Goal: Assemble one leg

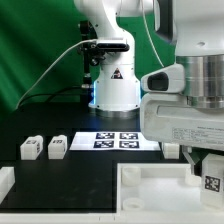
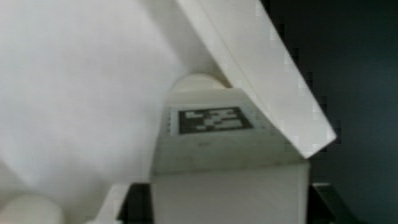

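In the wrist view my gripper [image 2: 224, 203] is shut on a leg [image 2: 215, 135], a stubby white block with a black-and-white tag on its face. The leg fills the gap between the dark fingers [image 2: 320, 205]. In the exterior view the gripper [image 1: 205, 168] is at the right, low over the large flat white panel [image 1: 150, 192], with the held leg's tag [image 1: 212, 183] showing below it. The leg's tip lies against the panel [image 2: 71, 100] and its slanted raised edge [image 2: 267, 80]. Two more legs [image 1: 30, 148] [image 1: 56, 146] stand at the exterior view's left.
The marker board [image 1: 115, 140] lies behind the panel, in front of the robot base [image 1: 112, 85]. A small white part [image 1: 172, 150] sits by the gripper. A white piece [image 1: 5, 182] is at the exterior view's left edge.
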You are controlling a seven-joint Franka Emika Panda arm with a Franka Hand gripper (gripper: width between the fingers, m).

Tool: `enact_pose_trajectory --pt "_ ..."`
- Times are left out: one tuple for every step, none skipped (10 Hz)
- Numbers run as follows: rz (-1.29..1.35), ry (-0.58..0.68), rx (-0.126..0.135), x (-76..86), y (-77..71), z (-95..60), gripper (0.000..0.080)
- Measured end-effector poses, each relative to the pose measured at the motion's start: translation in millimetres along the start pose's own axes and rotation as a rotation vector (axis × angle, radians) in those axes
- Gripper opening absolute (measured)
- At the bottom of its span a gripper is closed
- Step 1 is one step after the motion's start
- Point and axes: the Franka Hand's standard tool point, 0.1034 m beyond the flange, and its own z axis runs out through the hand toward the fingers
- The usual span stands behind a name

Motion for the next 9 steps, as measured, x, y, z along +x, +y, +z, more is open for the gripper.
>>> enact_pose_trajectory --pt "0.205 0.002 0.012 -0.1 2.2 2.2 0.0298" --pt "0.39 -0.006 0.035 0.1 4.7 2.2 0.0298" --pt "0.541 -0.024 0.04 -0.2 5.6 2.3 0.0298" --pt "0.692 -0.038 0.041 -0.6 6.3 2.6 0.0298" --pt "0.894 -0.061 0.051 -2.1 6.4 2.8 0.0298" --pt "1.029 -0.075 0.052 -4.7 4.7 2.7 0.0298" --pt "1.117 -0.078 0.047 -7.9 2.4 3.3 0.0298" --pt "1.07 -0.077 0.048 -7.7 2.8 3.5 0.0296" --pt "1.041 -0.076 0.049 -8.3 2.4 3.9 0.0371"
